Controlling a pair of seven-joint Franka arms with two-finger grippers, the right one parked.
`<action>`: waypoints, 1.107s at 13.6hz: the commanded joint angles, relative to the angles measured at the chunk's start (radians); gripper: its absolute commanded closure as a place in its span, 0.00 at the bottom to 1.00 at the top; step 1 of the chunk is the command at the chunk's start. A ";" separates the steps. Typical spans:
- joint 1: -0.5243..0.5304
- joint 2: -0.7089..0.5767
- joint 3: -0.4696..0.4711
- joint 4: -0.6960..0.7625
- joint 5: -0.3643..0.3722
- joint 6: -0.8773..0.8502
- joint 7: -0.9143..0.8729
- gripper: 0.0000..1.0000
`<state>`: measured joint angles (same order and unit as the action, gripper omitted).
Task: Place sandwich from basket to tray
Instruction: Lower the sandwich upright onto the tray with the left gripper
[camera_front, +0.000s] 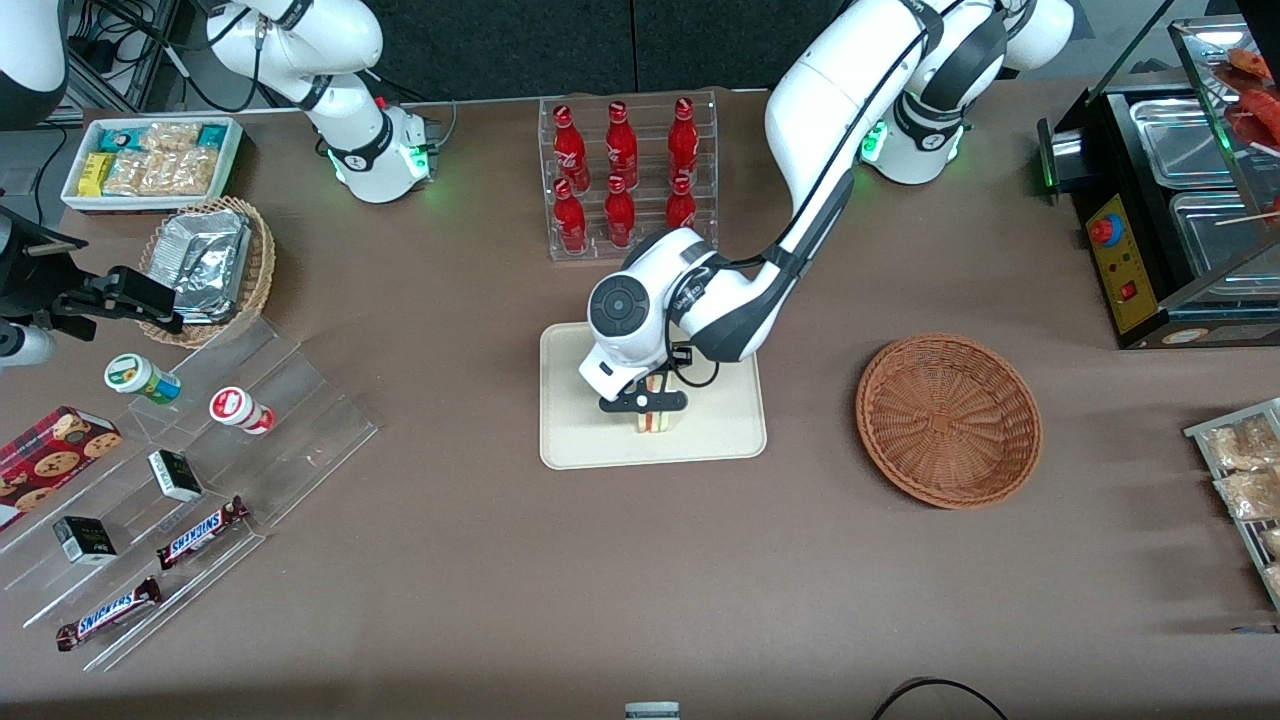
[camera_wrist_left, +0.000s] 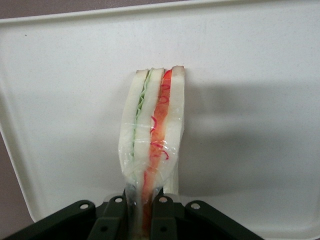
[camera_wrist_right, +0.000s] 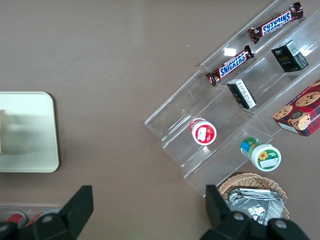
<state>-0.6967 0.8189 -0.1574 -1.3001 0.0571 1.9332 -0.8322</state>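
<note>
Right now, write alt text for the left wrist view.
The end effector is shut on a wrapped sandwich, holding it upright over the cream tray. The edge facing the camera shows green and red-orange filling stripes between pale bread.

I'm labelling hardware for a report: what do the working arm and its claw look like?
The left arm has glossy white rounded shells with dark grey joint bands, a round dark cap at the wrist and a green light at its base. A thin black cable loops near the black claw, whose bracket shows silver screws.

Even overhead light; soft shadow beside sandwich (camera_wrist_left: 152, 140); frames sharp.
</note>
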 joint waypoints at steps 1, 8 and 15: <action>-0.021 0.023 0.015 0.044 0.012 -0.025 0.005 0.27; -0.018 -0.012 0.016 0.033 0.010 -0.033 -0.022 0.00; 0.074 -0.165 0.019 -0.022 -0.002 -0.138 -0.019 0.00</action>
<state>-0.6609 0.7169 -0.1367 -1.2659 0.0571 1.8263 -0.8476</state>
